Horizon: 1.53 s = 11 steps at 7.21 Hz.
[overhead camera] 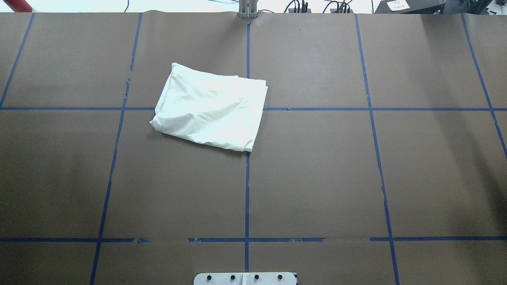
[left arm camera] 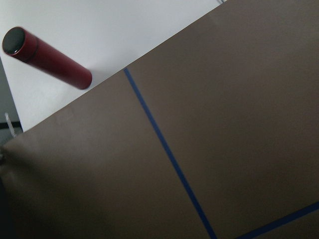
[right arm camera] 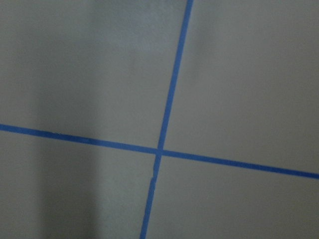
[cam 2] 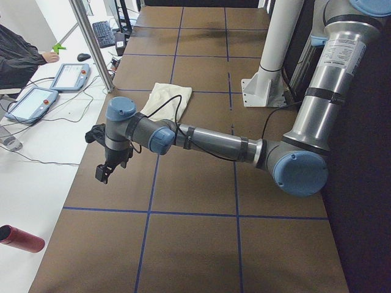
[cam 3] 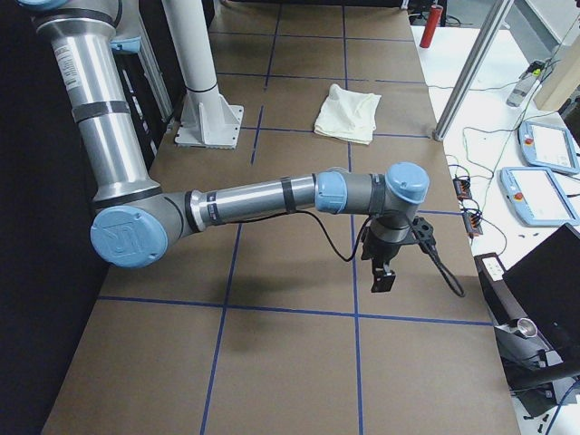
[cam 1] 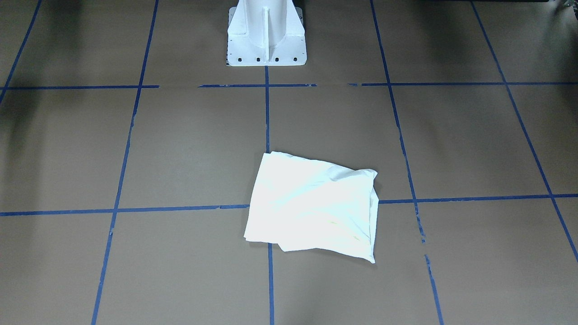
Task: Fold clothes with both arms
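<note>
I judge the shirt (overhead camera: 210, 107) folded, a plain-side-up packet far out on the tabletop (overhead camera: 317, 178), just left of centre, while the left hand (cam 2: 105, 166) and right hand (cam 3: 382, 270) hang wide, likely clearing it; both are open.

A red cylinder (left arm camera: 47, 58) lies just off the blue-taped brown table (overhead camera: 317, 178).

The T-shirt (overhead camera: 210, 109) is plain cream, the table (overhead camera: 317, 178) brown with blue grid lines (overhead camera: 247, 190).
</note>
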Tool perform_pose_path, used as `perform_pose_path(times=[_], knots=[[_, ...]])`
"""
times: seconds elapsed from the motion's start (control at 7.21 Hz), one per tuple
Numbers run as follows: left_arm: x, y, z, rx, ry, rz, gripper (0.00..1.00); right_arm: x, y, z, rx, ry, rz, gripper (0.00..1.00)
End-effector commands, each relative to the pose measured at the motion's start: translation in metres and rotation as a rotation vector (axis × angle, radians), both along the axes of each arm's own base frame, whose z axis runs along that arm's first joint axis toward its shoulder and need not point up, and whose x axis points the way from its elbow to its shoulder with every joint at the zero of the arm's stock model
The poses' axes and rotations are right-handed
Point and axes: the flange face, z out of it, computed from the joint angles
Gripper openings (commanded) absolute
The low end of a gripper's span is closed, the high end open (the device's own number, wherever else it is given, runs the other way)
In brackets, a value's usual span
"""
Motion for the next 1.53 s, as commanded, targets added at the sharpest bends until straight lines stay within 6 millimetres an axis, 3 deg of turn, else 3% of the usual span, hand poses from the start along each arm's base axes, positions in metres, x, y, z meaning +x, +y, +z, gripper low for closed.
perform_pose_path(times=[0.0, 0.28, 0.42, 0.69, 1.11, 1.25, 1.39], knots=[[-0.028, 0.039, 0.069, -0.138, 0.04, -0.037, 1.0, 0.017, 0.055, 0.06, -0.081, -0.059, 0.047, 1.0], [-0.025, 0.065, 0.092, -0.196, 0.174, -0.026, 1.0, 0.014, 0.083, 0.09, -0.074, -0.11, 0.051, 1.0], [-0.023, 0.065, 0.093, -0.21, 0.2, -0.028, 1.0, 0.014, 0.091, 0.094, -0.024, -0.105, 0.075, 1.0], [-0.022, 0.064, 0.093, -0.222, 0.2, -0.032, 1.0, 0.017, 0.082, 0.077, -0.02, -0.061, 0.118, 1.0], [-0.022, 0.066, 0.094, -0.291, 0.204, -0.066, 1.0, 0.017, 0.088, 0.084, -0.031, -0.051, 0.116, 1.0], [-0.022, 0.061, 0.08, -0.267, 0.196, -0.063, 1.0, 0.017, 0.089, 0.084, -0.031, -0.05, 0.116, 1.0], [-0.016, 0.06, 0.081, -0.268, 0.19, -0.054, 1.0, 0.017, 0.089, 0.086, -0.03, -0.05, 0.115, 1.0]])
